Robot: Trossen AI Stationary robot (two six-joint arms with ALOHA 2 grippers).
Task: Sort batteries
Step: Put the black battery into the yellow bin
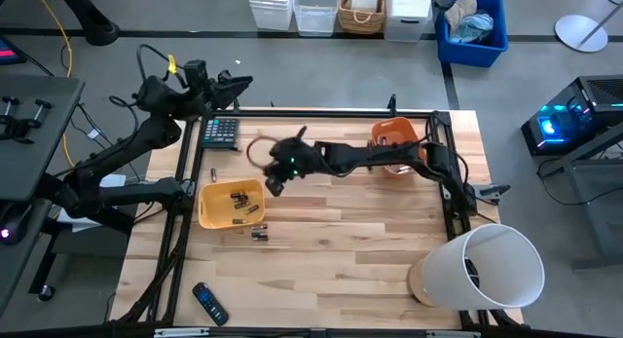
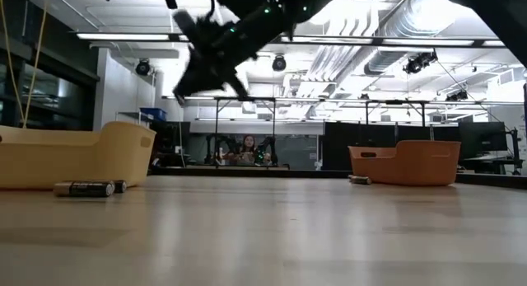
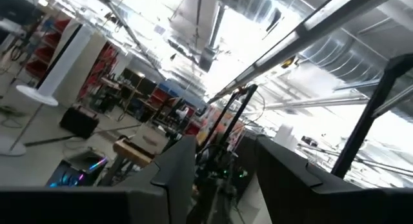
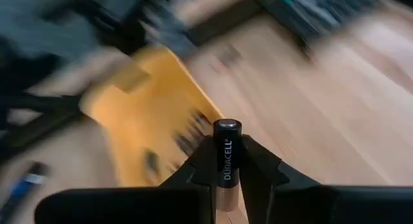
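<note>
My right gripper (image 1: 274, 180) reaches across the table's middle and hangs just right of the yellow bin (image 1: 231, 204). It is shut on a black and copper battery (image 4: 227, 161). Several batteries (image 1: 239, 199) lie in the yellow bin, and a few more (image 1: 259, 232) lie on the wood in front of it, also seen in the low view (image 2: 86, 188). An orange bin (image 1: 394, 143) stands at the far right. My left gripper (image 1: 237, 83) is raised beyond the table's far left corner, open and pointing upward with nothing between its fingers (image 3: 177, 166). My right gripper pinches the battery between its two fingers (image 4: 261, 161). The battery lies along the fingers, its black end (image 4: 227, 128) sticking out past the fingertips and its copper end (image 4: 226, 201) back between them. The fingers slant down toward the yellow bin. The battery is clear of the table.
A dark calculator (image 1: 220, 131) lies at the far left of the table and a black remote (image 1: 209, 304) near the front left. A large white cylinder (image 1: 487, 265) lies at the front right corner. The wood between the bins and the front edge is mostly bare.
</note>
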